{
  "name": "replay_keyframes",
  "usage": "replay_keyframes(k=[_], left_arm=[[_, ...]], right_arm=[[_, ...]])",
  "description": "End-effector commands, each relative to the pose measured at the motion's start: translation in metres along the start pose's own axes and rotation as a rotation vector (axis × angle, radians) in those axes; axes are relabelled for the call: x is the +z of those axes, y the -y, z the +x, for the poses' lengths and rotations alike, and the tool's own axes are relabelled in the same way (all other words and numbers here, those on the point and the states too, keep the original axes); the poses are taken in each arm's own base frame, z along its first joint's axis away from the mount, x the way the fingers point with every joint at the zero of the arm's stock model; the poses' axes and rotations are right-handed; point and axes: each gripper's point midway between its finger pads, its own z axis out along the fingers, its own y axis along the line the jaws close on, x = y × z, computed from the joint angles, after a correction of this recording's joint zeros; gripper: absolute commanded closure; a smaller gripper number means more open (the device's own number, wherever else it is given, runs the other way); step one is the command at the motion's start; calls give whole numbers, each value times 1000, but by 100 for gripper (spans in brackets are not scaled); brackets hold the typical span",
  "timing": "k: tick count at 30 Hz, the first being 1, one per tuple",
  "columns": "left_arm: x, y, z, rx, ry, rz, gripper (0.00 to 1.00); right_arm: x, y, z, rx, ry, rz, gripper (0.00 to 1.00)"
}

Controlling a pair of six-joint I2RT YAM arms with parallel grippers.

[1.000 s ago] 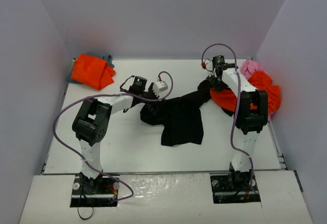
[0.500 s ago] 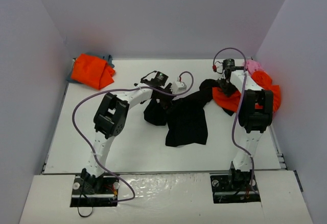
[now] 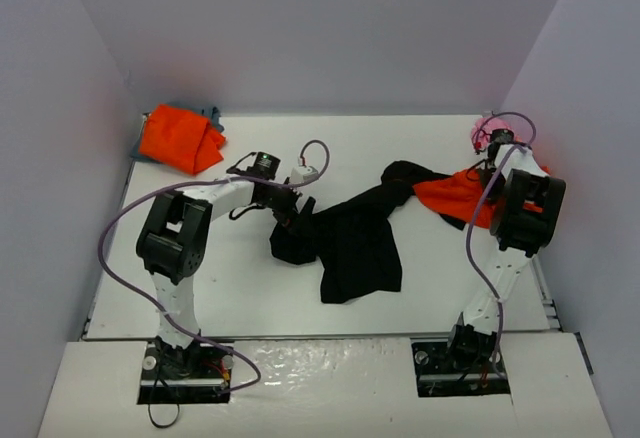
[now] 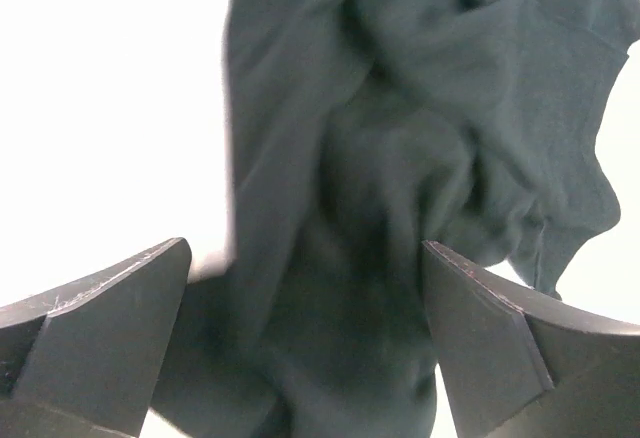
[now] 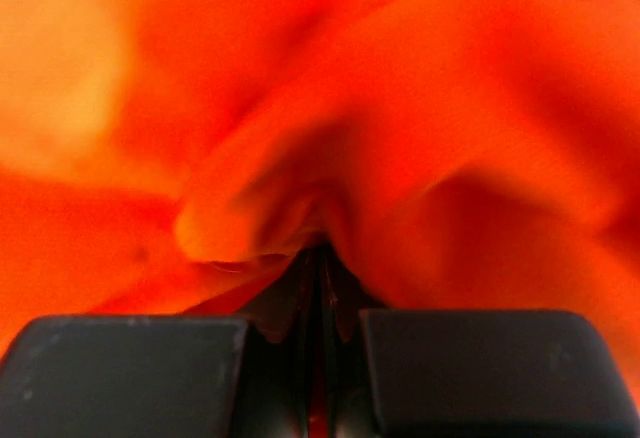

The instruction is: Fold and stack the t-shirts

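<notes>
A white table (image 3: pixel 250 288) sits between pale lavender walls (image 3: pixel 320 38), with a glossy white board (image 3: pixel 330 378) along its near edge.

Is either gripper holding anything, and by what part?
The right gripper pinches a bunched fold of the orange t-shirt; the left gripper hangs open over the black t-shirt, holding nothing.

Five t-shirts are on the table (image 3: pixel 240 278). There is one black t-shirt (image 3: pixel 355 243) in the middle. Two are orange: the far-left orange t-shirt (image 3: pixel 180 140) and the right orange t-shirt (image 3: pixel 450 196). One pink t-shirt (image 3: pixel 484 124) is at the far right, and one blue-grey t-shirt (image 3: pixel 212 115) lies under the far-left orange one. There are two arms, the left arm (image 3: pixel 175 233) and the right arm (image 3: pixel 525 213), and two purple cables, the left cable (image 3: pixel 102 251) and the right cable (image 3: pixel 470 253).
</notes>
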Motion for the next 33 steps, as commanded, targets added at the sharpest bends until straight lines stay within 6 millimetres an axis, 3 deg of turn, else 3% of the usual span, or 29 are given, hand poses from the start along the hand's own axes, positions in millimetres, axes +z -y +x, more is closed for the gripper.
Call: replay_keyframes(k=[1,3,5,8,10,12,13,15,17,18,19,24,25,27,29,33], left_arm=[[-40,-10,77,-253,-204,-46,3],[-56,-5,74,-237,-183,-66,3],[-74,-1,72,-207,-143,-110,3],[-84,-5,92,-217,-158,-178,3],[-92,1,81,-169,-84,-171,3],[-102,0,64,-50,-45,-267,3],[-107,1,53,10,-28,-311,3],[-112,6,34,26,8,-319,3],[-116,5,14,74,76,-347,3],[-119,7,2,94,97,-347,3],[-124,5,-10,110,123,-363,3],[-145,19,-89,213,247,-382,3],[-136,22,-88,212,224,-364,3],[-127,32,-106,247,207,-333,3],[-91,25,-106,224,144,-268,3],[-42,27,-112,288,71,-227,3]], right_arm=[[11,46,13,78,-69,121,100],[13,60,13,118,-66,141,100],[14,88,9,200,-39,171,100],[8,118,8,274,-14,214,100],[-1,122,-6,298,62,165,100],[-17,121,-19,325,131,130,100],[-23,111,-25,308,157,101,100],[-37,103,-39,304,229,94,100],[-63,97,-49,310,302,111,100],[-91,109,-62,333,396,164,100],[-106,108,-70,329,445,168,100],[-174,82,-104,272,626,120,100],[-181,73,-107,254,641,111,100],[-192,46,-114,199,645,108,100],[-190,22,-116,164,633,73,100],[-177,-15,-111,108,600,-10,100]])
